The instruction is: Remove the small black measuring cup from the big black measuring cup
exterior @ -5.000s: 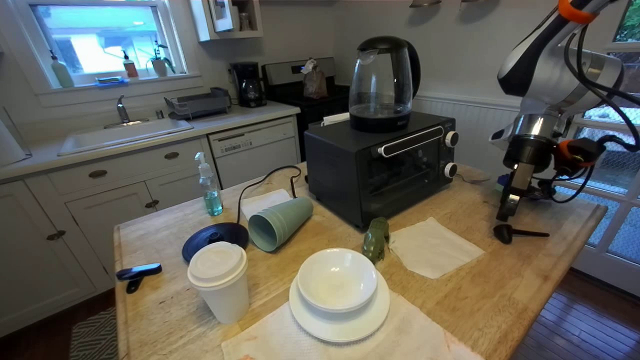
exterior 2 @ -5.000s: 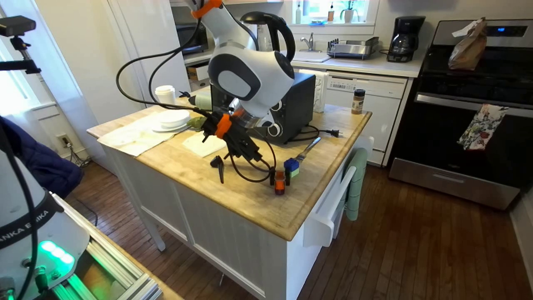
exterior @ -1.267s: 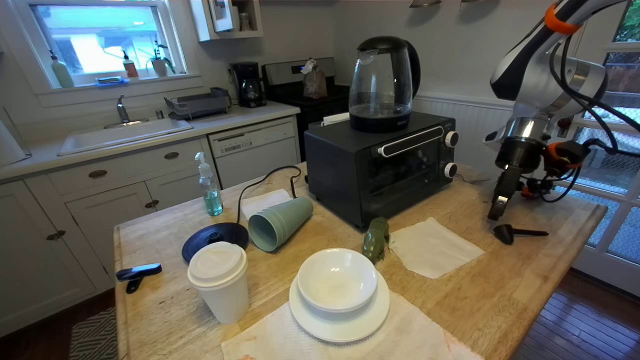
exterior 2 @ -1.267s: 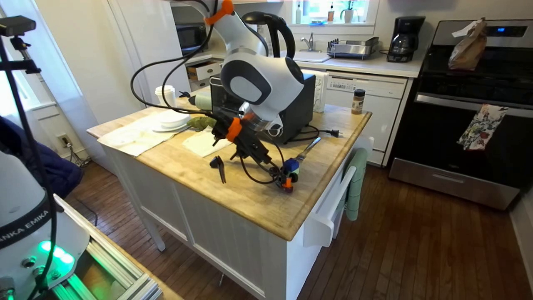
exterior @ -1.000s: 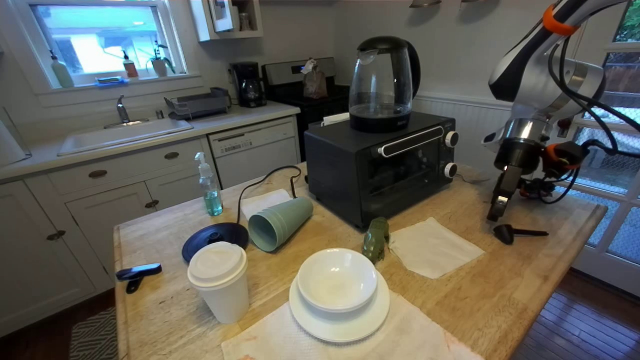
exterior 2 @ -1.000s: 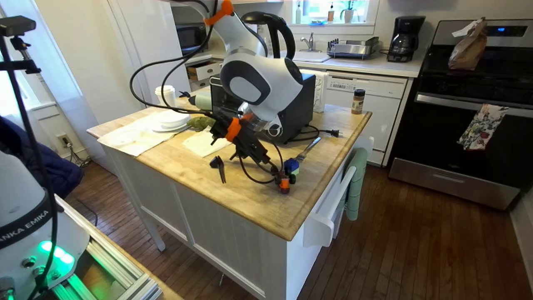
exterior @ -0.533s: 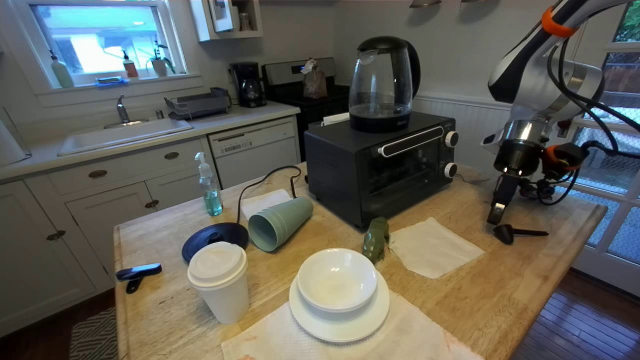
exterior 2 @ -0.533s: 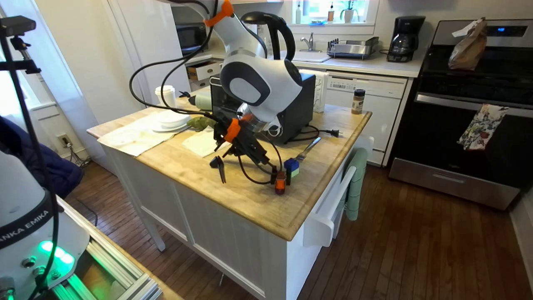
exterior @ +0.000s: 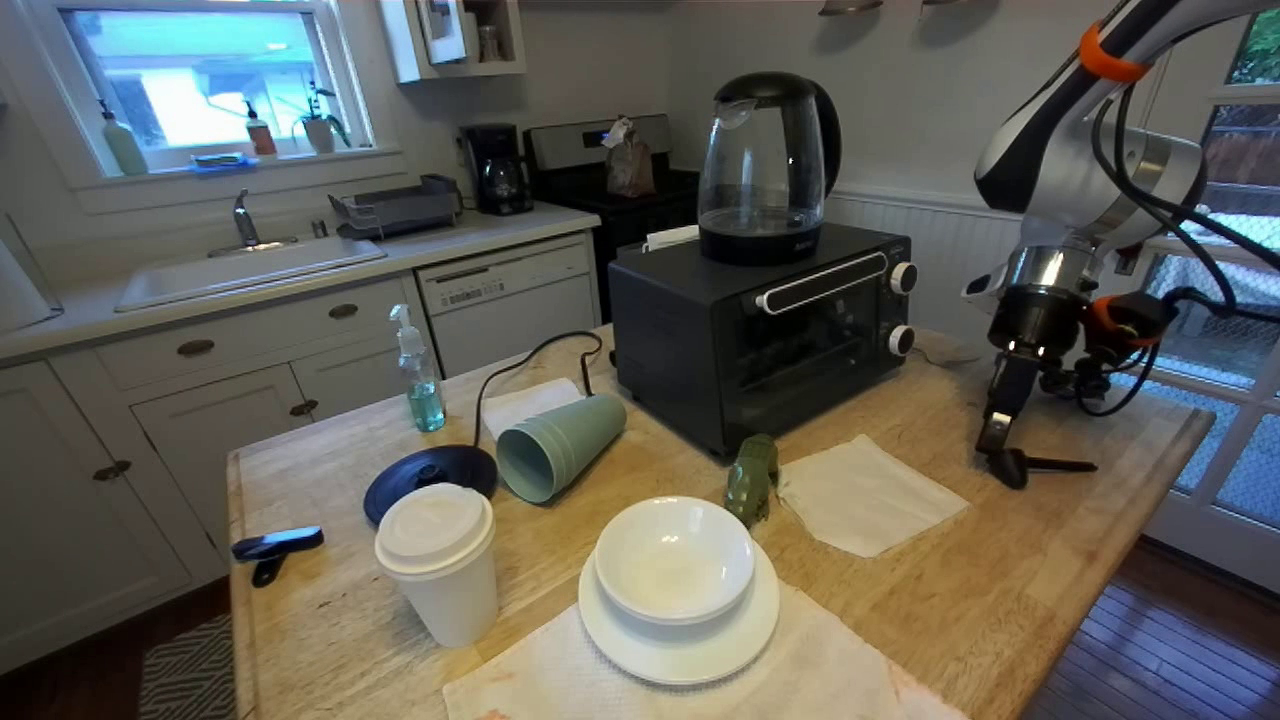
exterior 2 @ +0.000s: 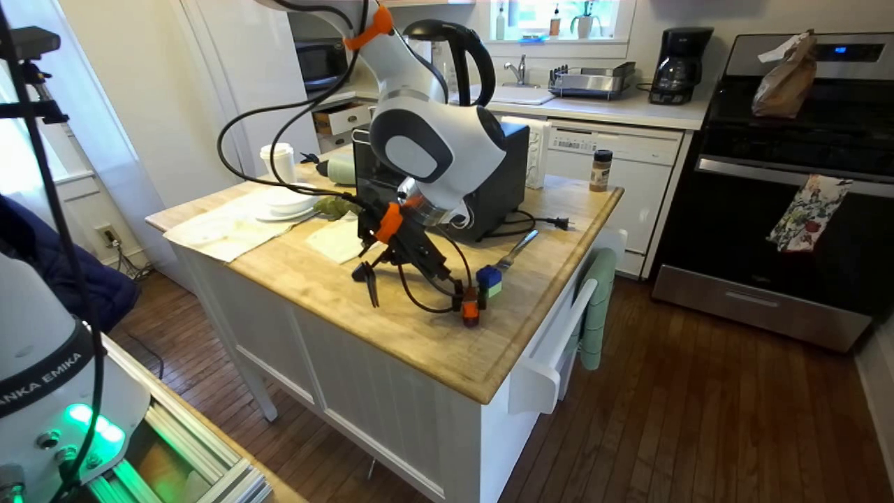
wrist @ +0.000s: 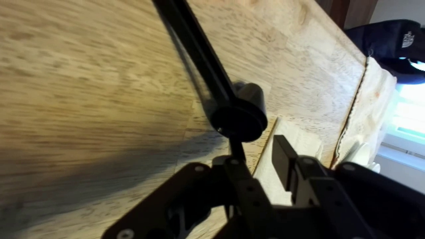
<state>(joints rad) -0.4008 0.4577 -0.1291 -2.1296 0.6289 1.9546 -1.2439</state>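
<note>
The big black measuring cup [exterior: 1010, 468] lies on the wooden table, seen in both exterior views. In the wrist view its bowl [wrist: 254, 96] opens toward me and its long handle [wrist: 206, 56] runs up and left. The bowl's inside is too dark to tell the small black measuring cup apart from the big one. My gripper [wrist: 257, 141] is at the bowl's rim with its jaws partly apart. The left fingertip [wrist: 236, 147] overlaps the rim; contact is unclear. The right fingertip [wrist: 282, 159] stands outside the bowl, with a gap visible between the fingers.
A white napkin [exterior: 870, 495] lies near the cup, with a green toy [exterior: 752, 482] at its far edge. The black toaster oven [exterior: 800, 330] stands behind. An orange-and-black object [exterior 2: 470, 307] and a blue-green block [exterior 2: 489, 278] sit near the table's corner.
My gripper has come down slightly, from just above the cup to its bowl, and its jaws have drawn closer together. The cup has stayed in place.
</note>
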